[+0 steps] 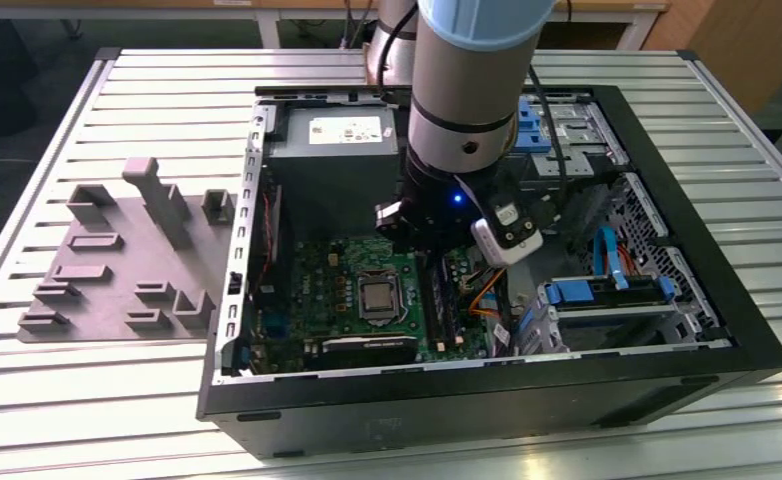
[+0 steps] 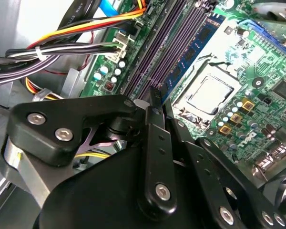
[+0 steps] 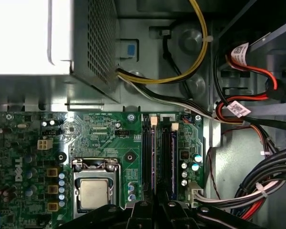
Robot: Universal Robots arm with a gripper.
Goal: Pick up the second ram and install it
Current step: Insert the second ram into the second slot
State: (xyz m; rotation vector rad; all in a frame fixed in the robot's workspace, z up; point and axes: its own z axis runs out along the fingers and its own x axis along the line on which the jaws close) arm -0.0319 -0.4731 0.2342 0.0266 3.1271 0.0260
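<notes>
Green motherboard point(image 3: 100, 133) under the gripper point(image 2: 155, 102), inside the open case point(image 1: 711, 330).
Gripper fingers look nearly closed at the memory slots point(image 3: 157, 152). A blue-labelled ram stick point(image 2: 193, 47) sits seated in one slot. Whether this is the second ram cannot be told; the gripper appears to hold a ram stick, so installation looks still under way.

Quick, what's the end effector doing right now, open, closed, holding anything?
End effector: fingers nearly closed, low over the memory slots of the green motherboard, its tip gripping a memory stick at a slot.
</notes>
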